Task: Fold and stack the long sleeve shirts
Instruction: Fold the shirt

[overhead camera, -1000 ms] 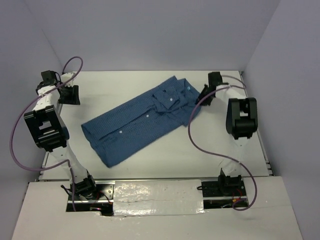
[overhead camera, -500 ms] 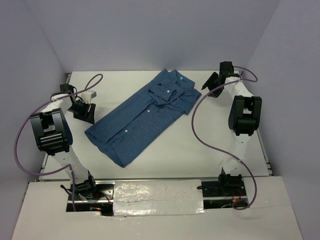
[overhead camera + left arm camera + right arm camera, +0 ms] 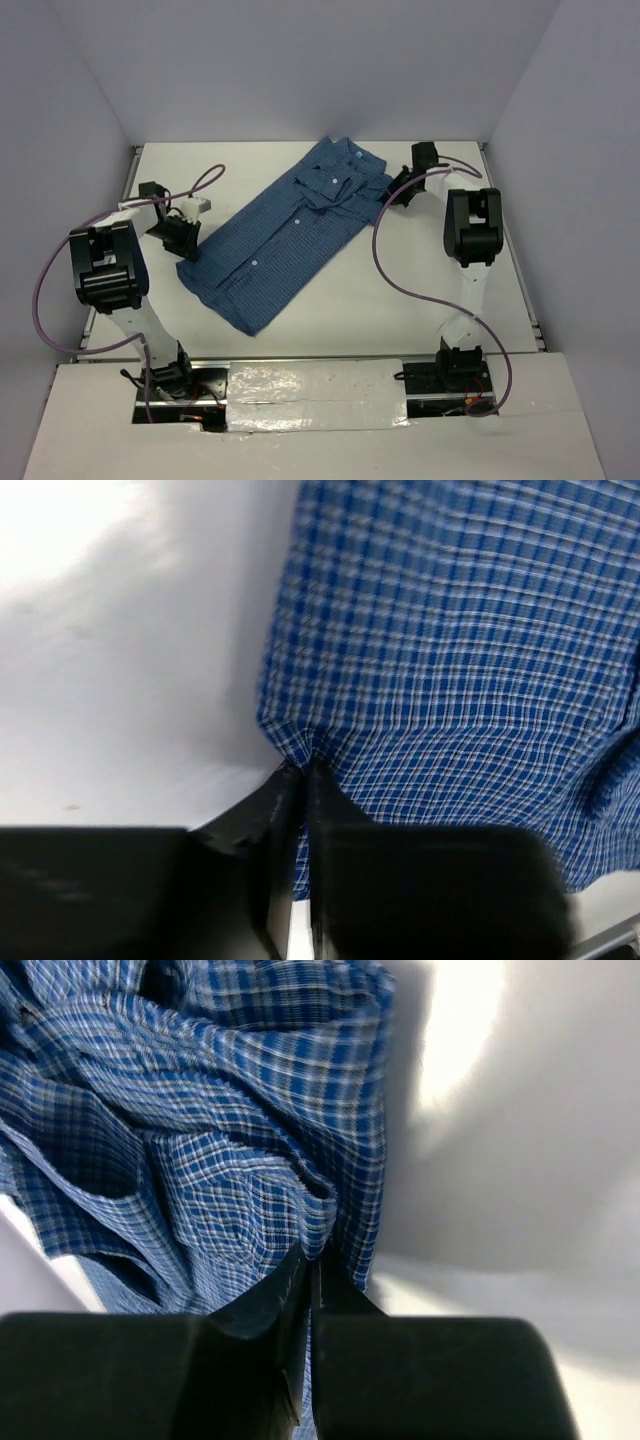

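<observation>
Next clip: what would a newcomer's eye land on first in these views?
The blue checked shirt, folded into a long strip, lies diagonally across the middle of the white table, with its collar toward the far right. The left gripper is shut on the cloth at the shirt's near-left corner. The right gripper is shut on the cloth at the collar end.
</observation>
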Robot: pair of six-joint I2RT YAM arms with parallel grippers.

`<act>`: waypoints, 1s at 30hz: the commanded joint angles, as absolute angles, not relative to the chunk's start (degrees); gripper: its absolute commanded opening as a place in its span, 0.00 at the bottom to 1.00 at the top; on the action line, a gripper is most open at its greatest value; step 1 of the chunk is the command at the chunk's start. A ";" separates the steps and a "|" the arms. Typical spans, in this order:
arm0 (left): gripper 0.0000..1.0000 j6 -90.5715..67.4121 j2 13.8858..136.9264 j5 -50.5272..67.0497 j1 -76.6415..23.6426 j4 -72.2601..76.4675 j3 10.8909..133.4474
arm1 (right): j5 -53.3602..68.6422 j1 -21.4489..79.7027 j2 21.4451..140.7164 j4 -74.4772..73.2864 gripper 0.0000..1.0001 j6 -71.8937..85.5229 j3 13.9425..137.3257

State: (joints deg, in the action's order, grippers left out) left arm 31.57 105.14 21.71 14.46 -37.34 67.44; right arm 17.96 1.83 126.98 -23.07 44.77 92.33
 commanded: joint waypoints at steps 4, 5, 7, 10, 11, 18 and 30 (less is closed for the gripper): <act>0.02 40.85 101.09 23.73 7.06 -38.59 58.12 | 18.45 1.32 138.92 -27.85 0.00 44.04 114.64; 0.00 41.83 100.38 23.56 5.55 -38.15 56.70 | 19.24 1.32 140.61 -27.95 0.00 43.86 117.39; 0.00 44.80 98.89 23.99 0.46 -38.23 53.28 | 23.10 1.32 145.35 -26.99 0.07 44.47 124.96; 0.00 47.63 98.00 26.54 -8.51 -40.43 51.25 | 24.70 1.32 149.06 -26.20 0.43 45.79 131.04; 0.00 47.90 97.74 27.50 -10.44 -40.78 51.07 | 24.44 1.23 149.15 -25.67 0.49 45.70 131.31; 0.19 52.11 93.26 32.96 -14.50 -48.33 50.72 | 19.78 -3.24 139.43 -28.04 0.76 40.44 124.05; 0.39 56.23 71.56 28.39 -11.96 -50.98 57.11 | 11.95 2.89 90.82 -24.36 0.88 33.83 66.93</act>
